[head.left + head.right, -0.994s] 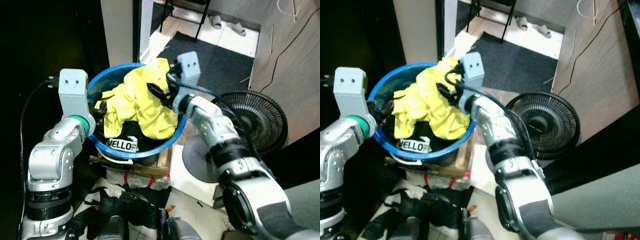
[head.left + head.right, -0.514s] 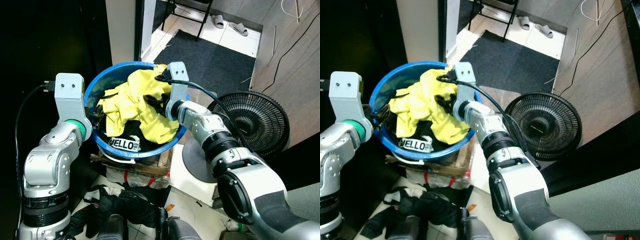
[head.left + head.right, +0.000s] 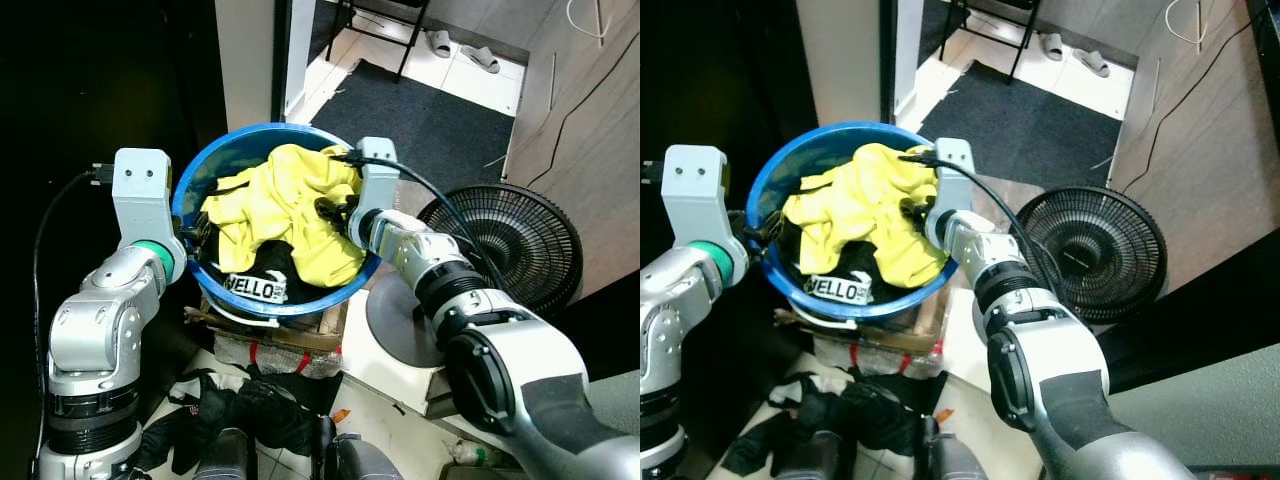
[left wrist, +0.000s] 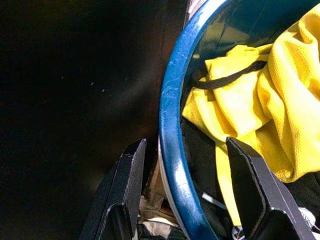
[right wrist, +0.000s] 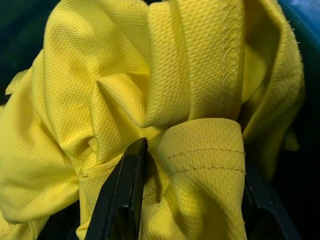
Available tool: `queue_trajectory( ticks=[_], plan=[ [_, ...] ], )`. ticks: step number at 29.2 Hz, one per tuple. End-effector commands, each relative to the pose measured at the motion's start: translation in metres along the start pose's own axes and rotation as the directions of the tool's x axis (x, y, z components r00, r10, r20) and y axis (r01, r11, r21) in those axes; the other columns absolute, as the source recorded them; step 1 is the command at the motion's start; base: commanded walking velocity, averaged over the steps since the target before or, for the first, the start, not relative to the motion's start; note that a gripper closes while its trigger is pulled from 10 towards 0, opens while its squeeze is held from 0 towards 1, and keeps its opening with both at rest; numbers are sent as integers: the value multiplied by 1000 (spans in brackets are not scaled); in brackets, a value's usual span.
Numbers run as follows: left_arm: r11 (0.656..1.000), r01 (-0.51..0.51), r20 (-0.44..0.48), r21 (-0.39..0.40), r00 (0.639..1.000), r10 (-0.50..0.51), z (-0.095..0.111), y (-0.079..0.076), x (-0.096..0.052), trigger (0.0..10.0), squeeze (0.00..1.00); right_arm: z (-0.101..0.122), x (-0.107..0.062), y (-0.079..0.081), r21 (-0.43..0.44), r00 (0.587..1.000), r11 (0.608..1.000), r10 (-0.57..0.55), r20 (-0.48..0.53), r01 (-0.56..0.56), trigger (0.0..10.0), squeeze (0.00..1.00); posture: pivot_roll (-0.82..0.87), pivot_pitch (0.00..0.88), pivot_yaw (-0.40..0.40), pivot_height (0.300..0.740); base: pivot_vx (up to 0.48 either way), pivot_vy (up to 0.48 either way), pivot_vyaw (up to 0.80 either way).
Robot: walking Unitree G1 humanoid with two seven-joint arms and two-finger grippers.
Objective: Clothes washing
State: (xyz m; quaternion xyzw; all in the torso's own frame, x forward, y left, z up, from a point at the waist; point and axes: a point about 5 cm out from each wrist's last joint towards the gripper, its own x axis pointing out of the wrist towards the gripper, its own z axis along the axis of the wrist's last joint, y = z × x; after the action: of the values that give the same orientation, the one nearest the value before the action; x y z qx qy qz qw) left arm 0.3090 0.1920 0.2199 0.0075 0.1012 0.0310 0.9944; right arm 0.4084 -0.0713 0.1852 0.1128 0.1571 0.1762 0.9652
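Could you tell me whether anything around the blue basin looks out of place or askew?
Dark clothes lie heaped on the floor below the blue basin, which sits on a cluttered stack rather than a flat surface.

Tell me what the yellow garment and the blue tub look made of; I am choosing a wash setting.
The yellow mesh garment looks like synthetic sports mesh, probably polyester: tiny regular holes and stitched hems show in the right wrist view. The round blue tub looks like moulded plastic, glossy though scuffed along its rim.
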Motion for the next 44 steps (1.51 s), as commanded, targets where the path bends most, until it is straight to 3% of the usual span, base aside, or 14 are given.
queue_trajectory(
  ticks=[1, 3, 4, 10, 12, 16, 21, 22, 23, 24, 39, 44],
  plan=[
    [1000, 3, -14, 5, 1000, -3, -3, 0, -2, 10000, 0, -12, -1, -8, 44, 998, 998, -33, -50, 35, 10000, 0, 136, 213, -56, 740, 0, 0, 0],
    [1000, 3, -14, 6, 1000, -3, -3, 0, -2, 10000, 0, -13, -1, -6, 43, 998, 999, -15, -55, 18, 10000, 0, 137, 212, -55, 740, 0, 0, 0],
    [1000, 3, -13, 7, 1000, -3, -3, 0, -2, 10000, 0, -16, 1, 5, 17, 993, 996, 88, -72, -87, 10000, 0, 137, 212, -55, 740, 0, 0, 0],
    [1000, 0, -12, 7, 1000, 0, -2, 1, -2, 10000, 0, -25, 3, 22, -24, 979, 985, 170, -113, -174, 10000, 0, 142, 221, -60, 740, 0, 0, 0],
    [1000, 0, -12, 7, 1000, 0, -2, 1, -2, 10000, 0, -25, 3, 22, -24, 979, 985, 170, -113, -174, 10000, 0, 142, 221, -60, 740, 0, 0, 0],
    [1000, -9, -13, 8, 1000, 9, -2, 2, -5, 10000, 0, -26, 6, 38, -53, 972, 977, 200, -121, -207, 10000, 0, 154, 231, -68, 740, 0, 0, 0],
    [1000, -16, -12, 7, 1000, 16, -2, 4, -6, 10000, 0, -24, 6, 40, -49, 975, 979, 193, -114, -199, 10000, 0, 159, 235, -73, 740, 0, 0, 0],
    [1000, -19, -13, 7, 1000, 19, -2, 5, -7, 10000, 0, -24, 6, 39, -45, 976, 981, 185, -112, -191, 2157, 0, 159, 237, -73, 740, 0, 0, 0],
    [1000, -19, -13, 7, 1000, 19, -2, 5, -7, 10000, 0, -24, 6, 39, -45, 976, 981, 185, -112, -191, 2157, 0, 159, 237, -73, 740, 0, 0, 0],
    [1000, -24, -14, 7, 1000, 24, -2, 5, -7, 10000, 0, -24, 6, 37, -41, 980, 984, 167, -106, -172, 0, 0, 158, 240, -75, 740, 0, 0, 0],
    [1000, -22, -20, -2, 1000, 22, -4, 4, -6, 10000, 0, -14, 5, 24, 3, 990, 992, 130, -46, -130, 0, 0, 140, 240, -72, 740, 0, 0, 0],
    [1000, -25, -11, -3, 1000, 25, -2, 5, -5, 10000, 0, 14, 2, 17, 6, 987, 991, 131, 90, -133, 0, 0, 138, 225, -68, 740, 0, 0, 0]
  ],
)
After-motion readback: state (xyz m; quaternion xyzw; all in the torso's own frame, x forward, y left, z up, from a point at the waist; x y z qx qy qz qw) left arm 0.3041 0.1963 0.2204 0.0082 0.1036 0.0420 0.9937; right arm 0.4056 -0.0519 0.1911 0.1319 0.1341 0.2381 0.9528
